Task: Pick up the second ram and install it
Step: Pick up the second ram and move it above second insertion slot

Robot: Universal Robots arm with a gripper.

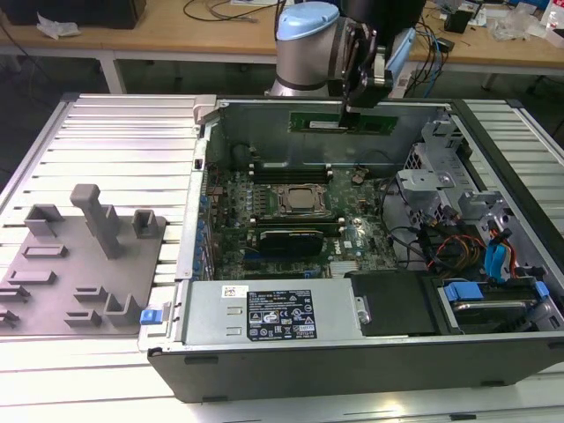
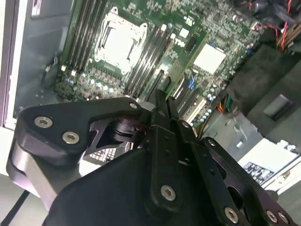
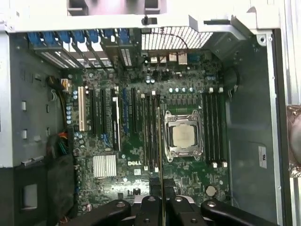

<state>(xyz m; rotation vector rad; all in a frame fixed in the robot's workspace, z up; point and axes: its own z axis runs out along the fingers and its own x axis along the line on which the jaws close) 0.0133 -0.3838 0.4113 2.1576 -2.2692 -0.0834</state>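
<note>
Robotics or electronics lab, going by the fittings. An open computer case point(image 1: 370, 366) is laid flat on a slatted metal table point(image 1: 123, 141), with its motherboard point(image 1: 231, 204) exposed. A grey fixture plate point(image 1: 53, 300) with moulded holders is set beside the case. A robot arm point(image 1: 304, 44) is seen above it. Wooden tables point(image 1: 203, 31) strewn with cables point(image 1: 211, 13) are ranged behind.

Black label point(image 1: 278, 322), small white print, illegible — on power supply cover point(image 1: 207, 313), well apart from processor socket point(image 1: 300, 200). White lettering point(image 3: 135, 163), a maker's mark — on motherboard point(image 3: 188, 179), near the socket.
</note>
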